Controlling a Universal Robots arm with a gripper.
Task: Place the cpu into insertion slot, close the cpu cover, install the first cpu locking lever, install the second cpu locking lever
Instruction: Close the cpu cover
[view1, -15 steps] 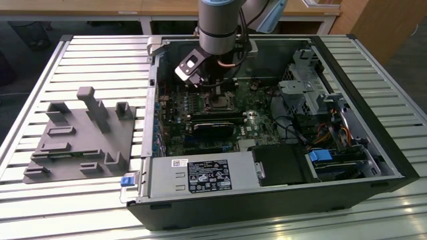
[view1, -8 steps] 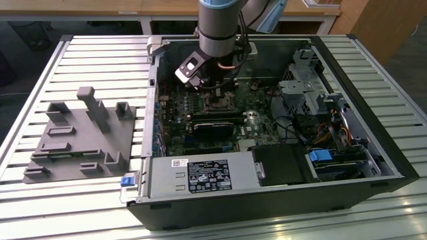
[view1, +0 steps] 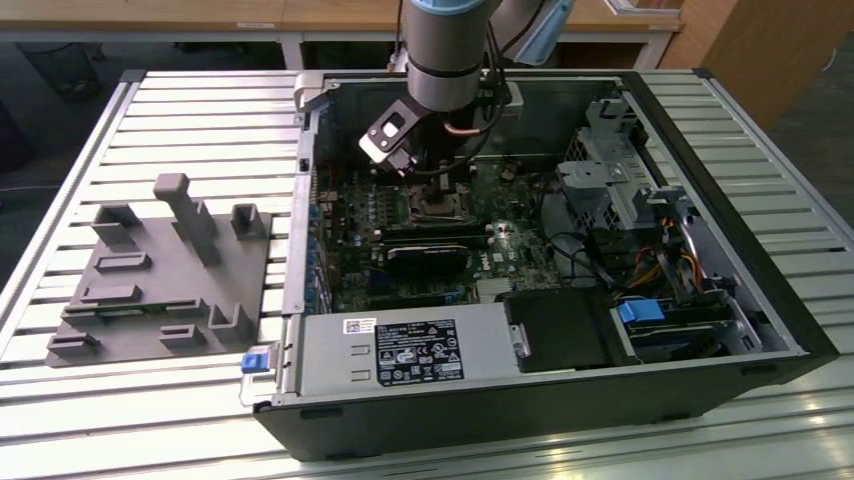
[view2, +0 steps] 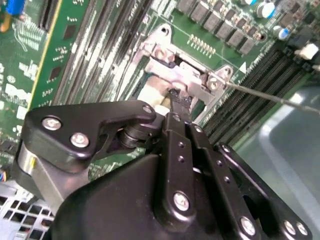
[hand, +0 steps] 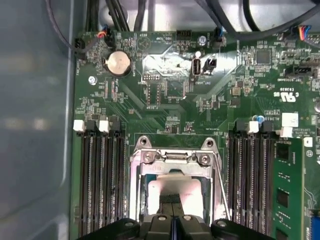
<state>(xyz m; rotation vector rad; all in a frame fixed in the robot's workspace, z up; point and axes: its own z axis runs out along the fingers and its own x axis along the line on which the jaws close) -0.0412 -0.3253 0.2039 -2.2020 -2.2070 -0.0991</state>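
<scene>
Reaching down into the open computer case on the slatted worktop, exterior view: claw low over the insertion slot. Second wrist view: claw pinched narrow, tips at the cpu cover. First wrist view: cpu seated in the slot, showing through the cover's window.

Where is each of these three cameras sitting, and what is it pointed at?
Exterior view: off the arm, high up, looking down into the open computer case; the arm reaches in.
Second wrist view: on the arm, looking along the gripper at the cpu cover.
First wrist view: on the arm, facing the green board; the gripper's body shows.
Both wrist views share the cpu cover and gripper.
</scene>
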